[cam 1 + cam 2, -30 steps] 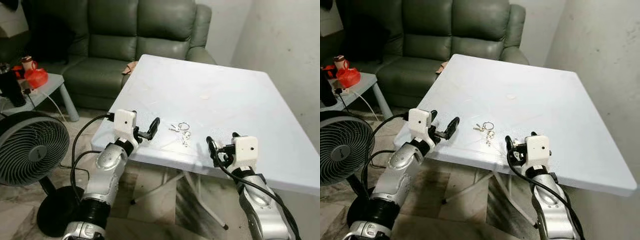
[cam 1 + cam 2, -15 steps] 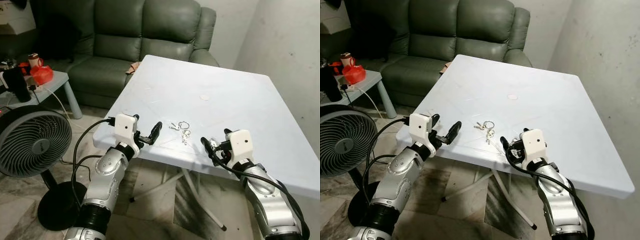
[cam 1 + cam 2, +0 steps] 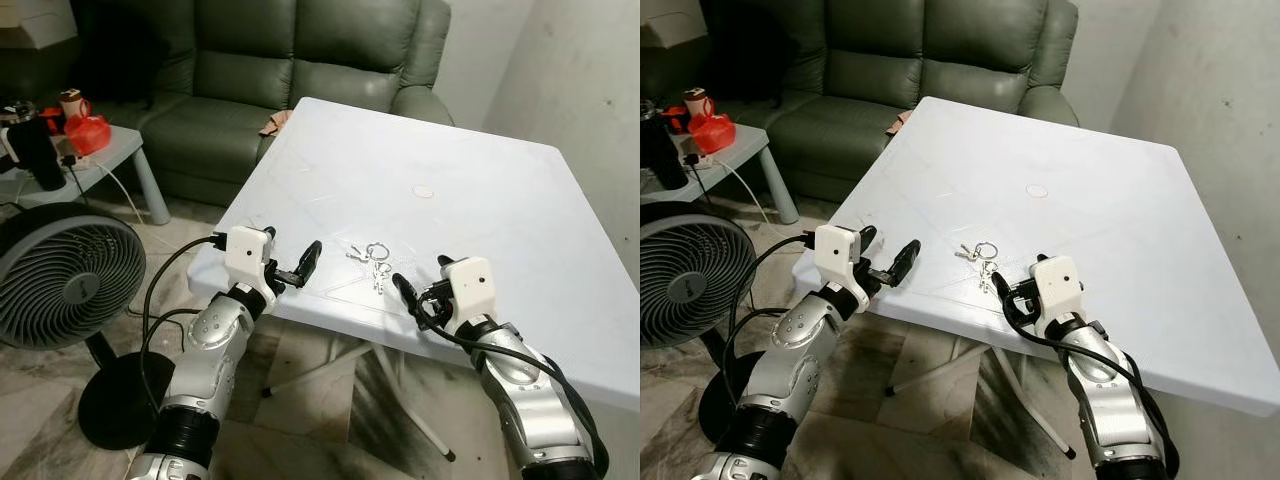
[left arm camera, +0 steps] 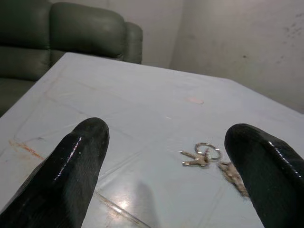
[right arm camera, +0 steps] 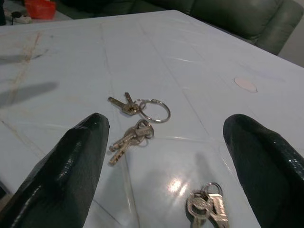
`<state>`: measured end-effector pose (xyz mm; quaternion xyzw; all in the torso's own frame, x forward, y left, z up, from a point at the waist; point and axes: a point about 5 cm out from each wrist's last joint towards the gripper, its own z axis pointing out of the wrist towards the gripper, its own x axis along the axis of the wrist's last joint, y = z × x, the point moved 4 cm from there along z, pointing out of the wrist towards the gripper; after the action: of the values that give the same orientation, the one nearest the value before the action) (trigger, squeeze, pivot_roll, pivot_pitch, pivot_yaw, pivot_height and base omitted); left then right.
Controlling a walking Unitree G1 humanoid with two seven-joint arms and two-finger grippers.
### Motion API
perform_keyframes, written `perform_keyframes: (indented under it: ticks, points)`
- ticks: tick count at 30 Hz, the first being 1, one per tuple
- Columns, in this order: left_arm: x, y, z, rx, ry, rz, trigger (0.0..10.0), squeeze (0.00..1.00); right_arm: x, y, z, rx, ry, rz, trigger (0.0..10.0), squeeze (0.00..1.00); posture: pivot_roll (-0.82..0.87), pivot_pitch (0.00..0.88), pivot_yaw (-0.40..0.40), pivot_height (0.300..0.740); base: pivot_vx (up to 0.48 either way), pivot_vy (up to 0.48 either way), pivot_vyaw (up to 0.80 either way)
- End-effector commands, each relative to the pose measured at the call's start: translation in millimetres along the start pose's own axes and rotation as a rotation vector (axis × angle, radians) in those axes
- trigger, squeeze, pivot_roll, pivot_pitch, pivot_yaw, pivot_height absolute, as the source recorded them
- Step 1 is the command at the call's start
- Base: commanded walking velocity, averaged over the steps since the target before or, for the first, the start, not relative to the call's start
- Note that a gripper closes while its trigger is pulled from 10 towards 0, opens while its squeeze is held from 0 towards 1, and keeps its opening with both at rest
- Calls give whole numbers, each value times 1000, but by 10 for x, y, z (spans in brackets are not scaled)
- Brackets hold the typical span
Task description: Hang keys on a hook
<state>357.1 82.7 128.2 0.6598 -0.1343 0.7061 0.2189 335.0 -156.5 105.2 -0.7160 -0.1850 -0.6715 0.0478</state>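
Note:
A bunch of small silver keys (image 3: 372, 254) on a ring lies near the front edge of the white table (image 3: 480, 200), with a second small bunch (image 5: 128, 140) just beside it. A third bunch (image 5: 207, 204) lies close under my right gripper. My right gripper (image 3: 418, 280) hovers open over the table edge, just right of the keys, with nothing between its fingers. My left gripper (image 3: 290, 256) stands open at the table's front left edge, a short way left of the keys (image 4: 202, 156), and holds nothing.
A green sofa (image 3: 300, 70) stands behind the table. A large floor fan (image 3: 65, 275) is at my left, with cables near it. Behind the fan stands a small side table (image 3: 90, 165) with a red thing and a dark bottle. A bare wall (image 3: 580, 70) rises at the right.
The camera has shifted, so the whole scene sits differently. My right gripper has come forward over the table edge, closer to the keys. The left gripper has stayed near the front left edge.

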Motion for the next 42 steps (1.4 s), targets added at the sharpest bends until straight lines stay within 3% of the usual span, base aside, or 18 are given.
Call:
perform_keyframes:
  ticks: [1,15,27,42]
  points:
    - [22,70,5,-33,3,-6,10000,0,37,14,37,6,3,-20,10000,0,-28,0,-71,740,0,0,0]
    - [-13,227,-72,-94,-5,-6,10000,0,61,44,212,45,-18,-89,10000,0,-5,0,-101,740,0,0,0]
    - [-22,352,-120,-140,-10,-1,10000,0,38,126,409,-40,-65,-101,10000,0,32,0,-131,740,0,0,0]
    - [-56,417,-215,-142,-26,-8,10000,0,-9,-58,548,15,-104,-48,10000,0,48,15,-158,740,0,0,0]
